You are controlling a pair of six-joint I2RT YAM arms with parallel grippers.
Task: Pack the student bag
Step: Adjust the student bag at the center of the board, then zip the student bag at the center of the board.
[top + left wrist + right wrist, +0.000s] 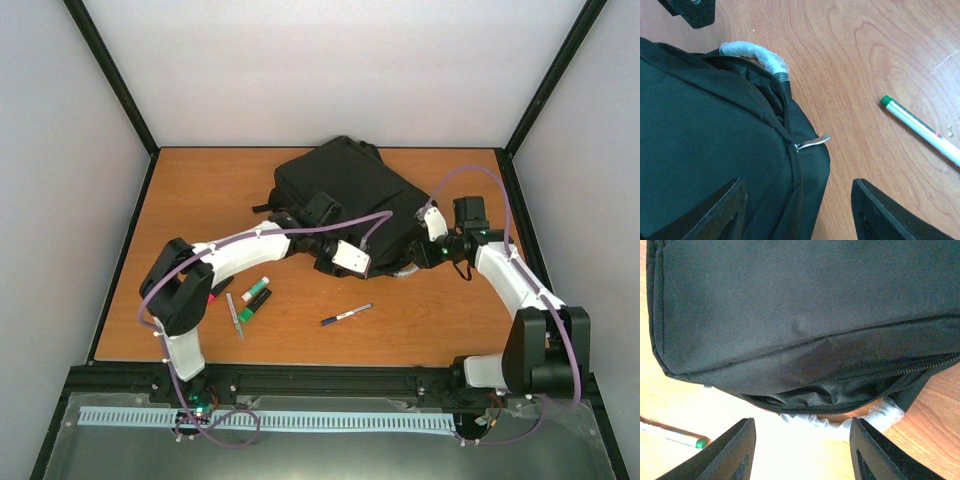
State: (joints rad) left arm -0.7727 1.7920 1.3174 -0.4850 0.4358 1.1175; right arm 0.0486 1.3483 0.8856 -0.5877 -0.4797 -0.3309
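The student bag [345, 190] is lying flat on the table [200, 200], its zip [850, 385] gaping part-way along one edge; the left gripper [797, 185] is hovering over the bag's corner, jaws spread wide and gripping nothing, the metal zip pull [812, 142] just ahead of it; the right gripper [801, 425] is facing the bag's gaping edge, jaws likewise apart and empty; a green-capped pen [920, 127] is lying near the bag, not touching it

student bag [330, 180] blocking table [200, 190] centre, left arm [240, 248] and right arm [510, 275] at its near edge, markers [250, 298] and blue pen [346, 315] in front, open wood far left
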